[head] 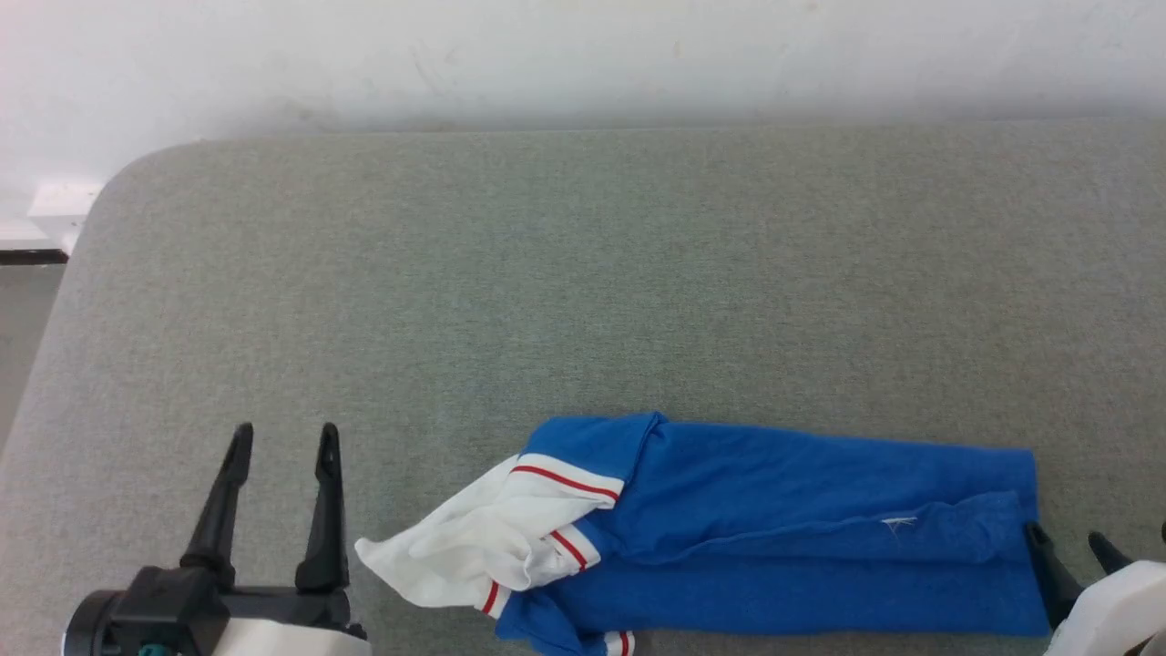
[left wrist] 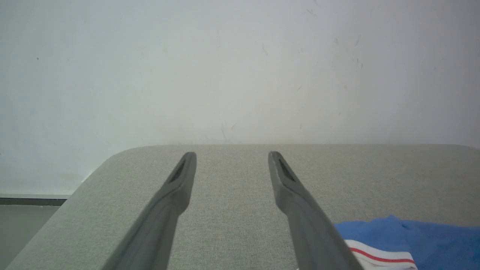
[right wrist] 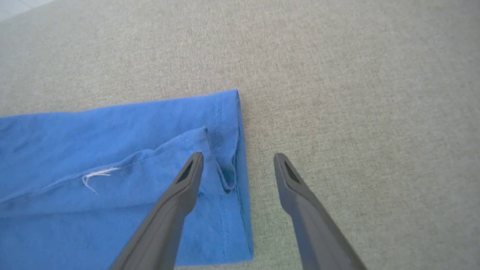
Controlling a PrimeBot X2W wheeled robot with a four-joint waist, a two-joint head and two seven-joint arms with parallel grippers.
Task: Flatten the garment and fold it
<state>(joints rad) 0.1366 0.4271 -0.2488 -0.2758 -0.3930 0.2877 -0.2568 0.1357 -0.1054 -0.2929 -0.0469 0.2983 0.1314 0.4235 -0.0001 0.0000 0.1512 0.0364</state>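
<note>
While both gape, left gripper [head: 286, 430] hovers over pad [head: 583, 273]; right gripper [right wrist: 238, 155] straddles garment's [head: 774, 528] hem.

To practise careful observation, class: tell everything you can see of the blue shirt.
The shirt is bright blue soft knit cloth, folded lengthwise into a long band lying flat on the grey surface, near its front edge. At its left end the white sleeve ends, trimmed with thin red stripes, lie bunched and creased. The stitched hem forms the right end; a loose white thread shows on a fold edge. The open right gripper straddles the hem corner; contact cannot be told.
</note>
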